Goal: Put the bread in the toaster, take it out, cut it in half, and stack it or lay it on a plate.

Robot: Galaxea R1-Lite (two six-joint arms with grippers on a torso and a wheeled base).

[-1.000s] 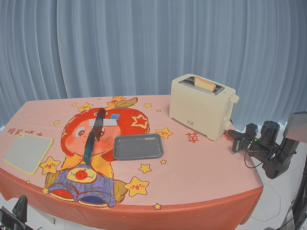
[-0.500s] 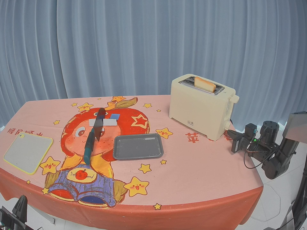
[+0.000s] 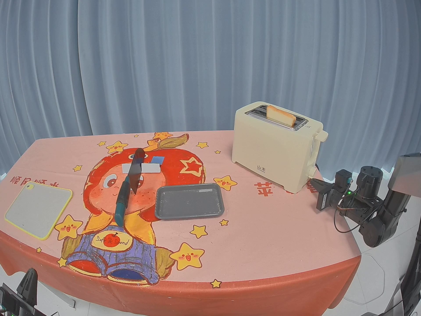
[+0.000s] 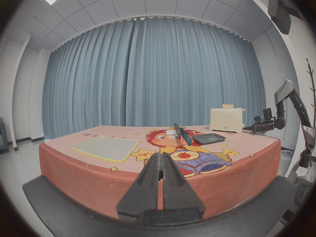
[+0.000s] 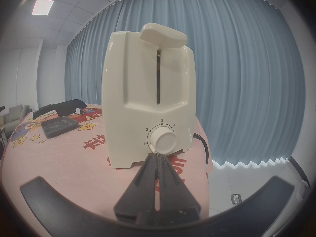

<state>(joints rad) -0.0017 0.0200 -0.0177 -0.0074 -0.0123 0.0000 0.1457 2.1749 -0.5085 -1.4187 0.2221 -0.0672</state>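
Right gripper (image 5: 157,158) pressed together, empty, tip just short of the toaster (image 3: 274,150) dial (image 5: 162,141), at the table (image 3: 272,251) edge. Bread (image 3: 280,115) sits half-hidden in a toaster slot. Left gripper (image 4: 161,157) pressed together, empty, well before the table.

1. Bread (image 3: 281,115): one toasted, light brown slice standing upright in the toaster's slot, its top half sticking out.
2. Toaster (image 3: 274,151): cream, two slots, at the table's far right; its lever (image 5: 163,36) is at the top of its track.
3. Knife (image 3: 127,189): teal handle and dark blade, lying left of the plate with the blade propped on a small white block (image 3: 141,168).
4. Plate (image 3: 189,201): a grey rectangular tray, empty, mid-table.
5. Board (image 3: 37,208): pale with a yellow rim, flat at the table's left edge.
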